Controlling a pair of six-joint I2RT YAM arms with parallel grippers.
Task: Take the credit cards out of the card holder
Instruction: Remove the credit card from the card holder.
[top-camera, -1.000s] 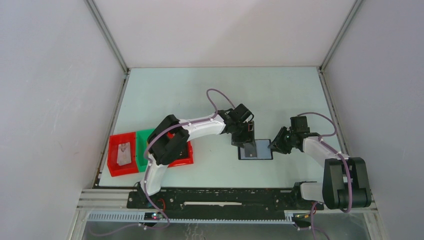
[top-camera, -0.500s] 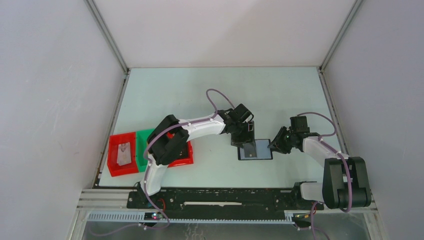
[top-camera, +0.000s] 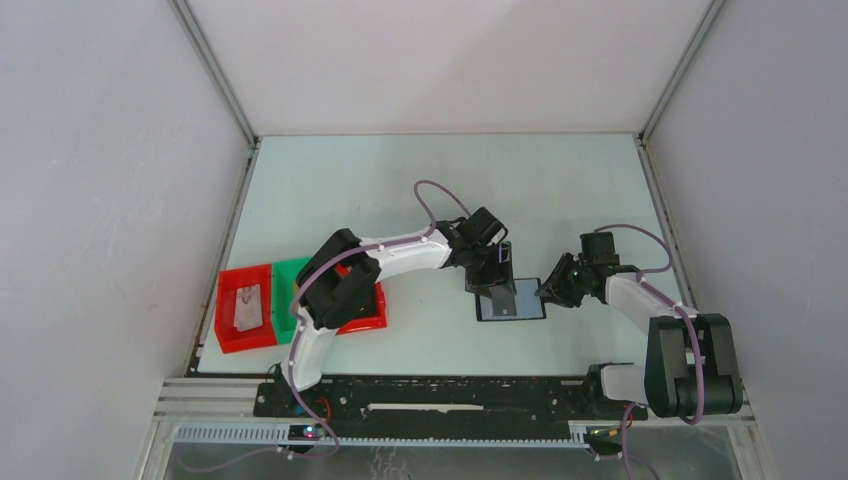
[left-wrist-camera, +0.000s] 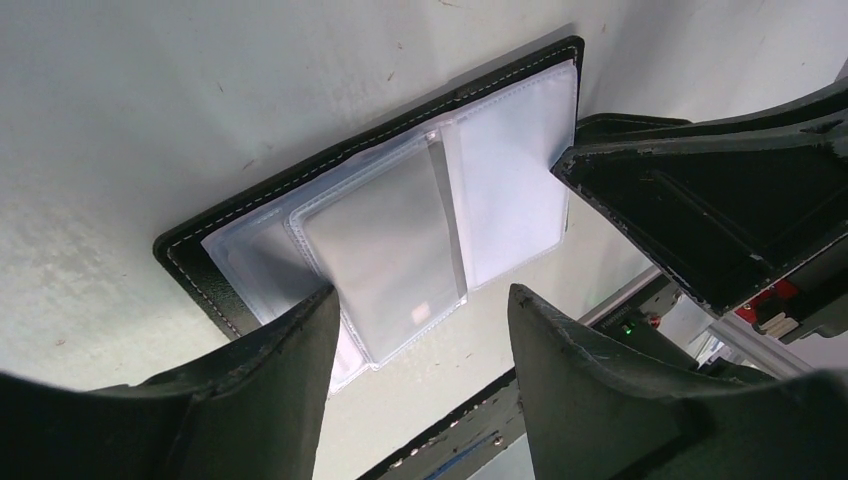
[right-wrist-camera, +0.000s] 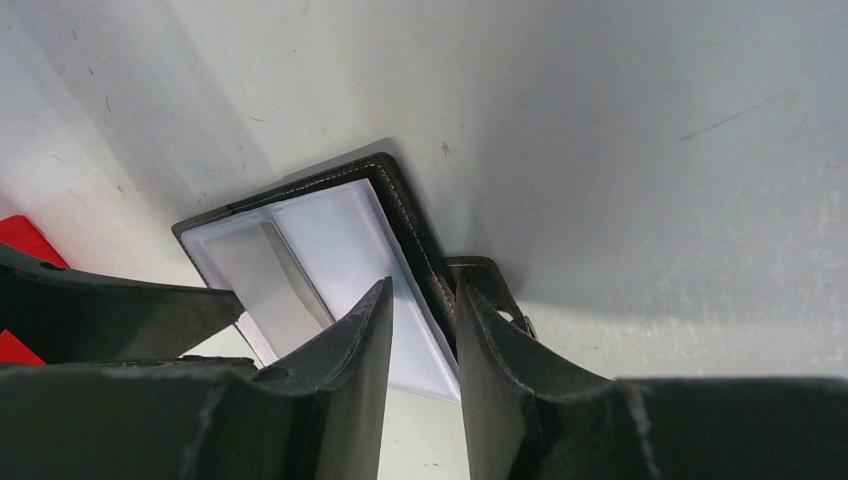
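**Left wrist view: open jaws over the sleeve, card not yet taken**

The card holder (left-wrist-camera: 505, 160) lies unfolded and flat on the table (top-camera: 400, 190), between the two arms. Its clear plastic sleeves face up, and a grey card (left-wrist-camera: 385, 250) sits inside one of them. The left gripper (left-wrist-camera: 420, 300) hangs just above this sleeve with its jaws spread and nothing between them. One finger (left-wrist-camera: 300, 345) is at the near edge of the sleeve.

The right gripper (right-wrist-camera: 422, 292) is part open at the right edge of the card holder (right-wrist-camera: 400, 205), its fingers apart. It seems ready to pin the holder in place.

Several things could go wrong. If the left jaws close on the sleeve together with the card, the plastic will come up too and the card will stay inside. The whole holder could then lift or fold shut. The card is thin and smooth, so it may slide out of the fingers. If the right gripper does not pin it, the holder may drag across the table.
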